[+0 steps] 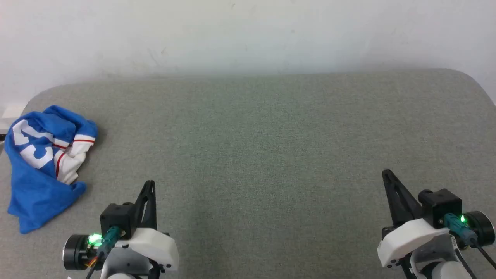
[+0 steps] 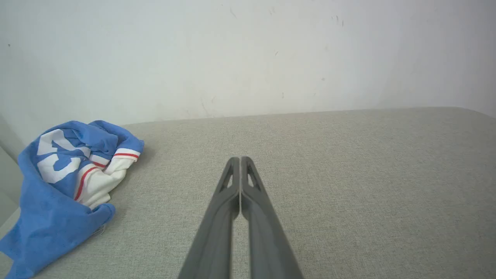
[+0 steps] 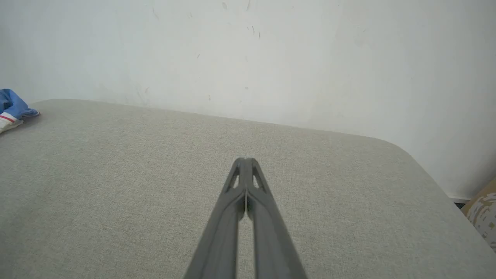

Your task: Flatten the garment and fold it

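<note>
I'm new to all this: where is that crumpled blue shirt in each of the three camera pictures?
Head view: blue shirt at the left edge, crumpled on the grey table, left of the left gripper.
Left wrist view: lower left.
Right wrist view: a corner of it at the far left edge.
Shared landmark: the table's far edge against the white wall.

table (image 1: pixel 248 147): grey fabric | wall (image 1: pixel 248 35): white, behind | garment (image 1: pixel 38 174): crumpled heap, far left | left gripper (image 1: pixel 150 185): lower left, fingers together, empty, near garment, not touching | right gripper (image 1: pixel 387 175): lower right, fingers together, empty
</note>
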